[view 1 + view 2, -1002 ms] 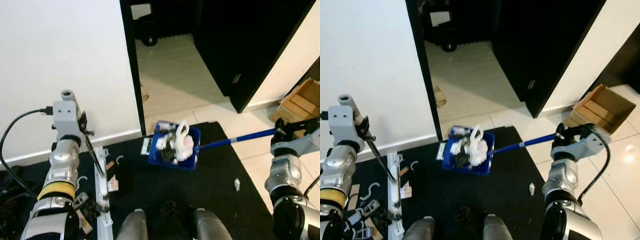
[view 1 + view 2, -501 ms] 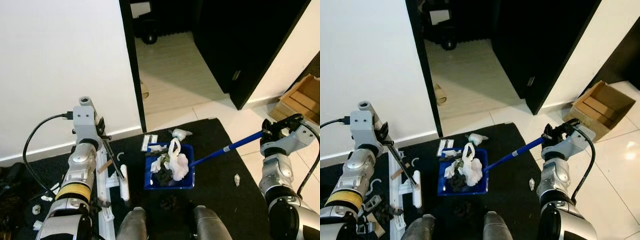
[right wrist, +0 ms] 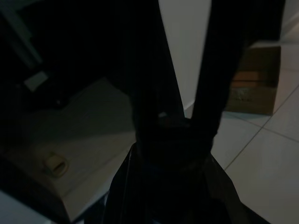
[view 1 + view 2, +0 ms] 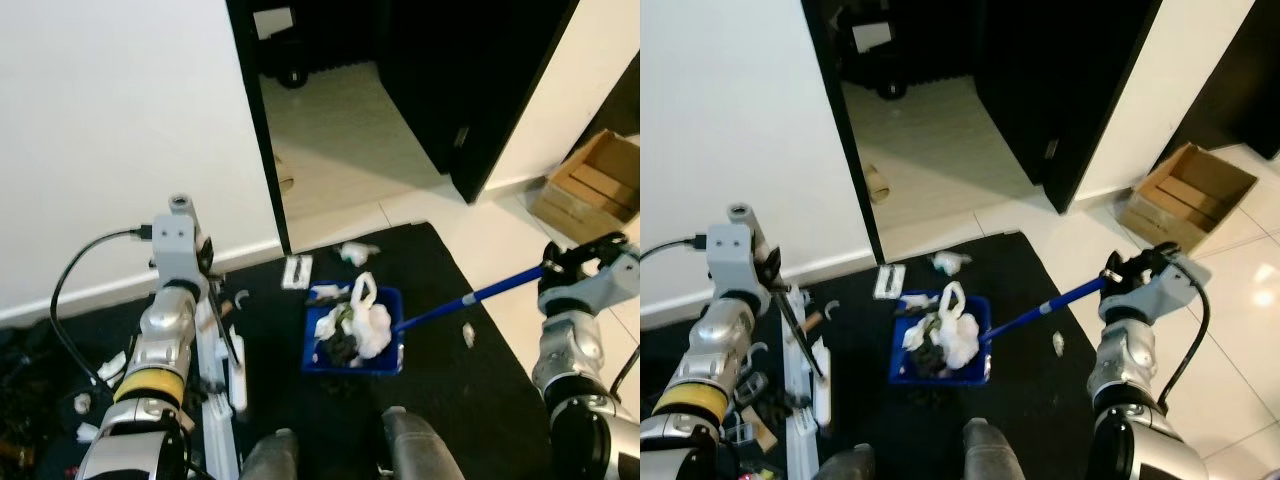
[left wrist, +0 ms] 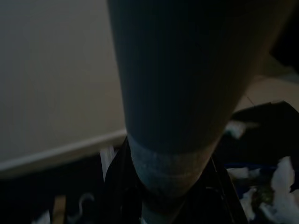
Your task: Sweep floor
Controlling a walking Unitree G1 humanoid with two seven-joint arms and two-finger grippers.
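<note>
I see the blue dustpan (image 4: pixel 352 345) has slid right on the black mat (image 4: pixel 440 300) since half a second ago; right gripper (image 4: pixel 575 258) clamps its blue handle (image 4: pixel 470 300), left gripper (image 4: pixel 205 262) pinches the broom stick (image 4: pixel 222 325); no writing legible

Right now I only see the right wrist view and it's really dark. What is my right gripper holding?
Observer: The right gripper is shut on the blue handle of a dustpan.
Operator: Is anything in it?
Observer: Yes, the blue dustpan sits on the black mat with a white plastic bag and dark bits inside.
Operator: What's my other arm doing?
Observer: The left gripper holds a broom by its thin black stick.
</note>
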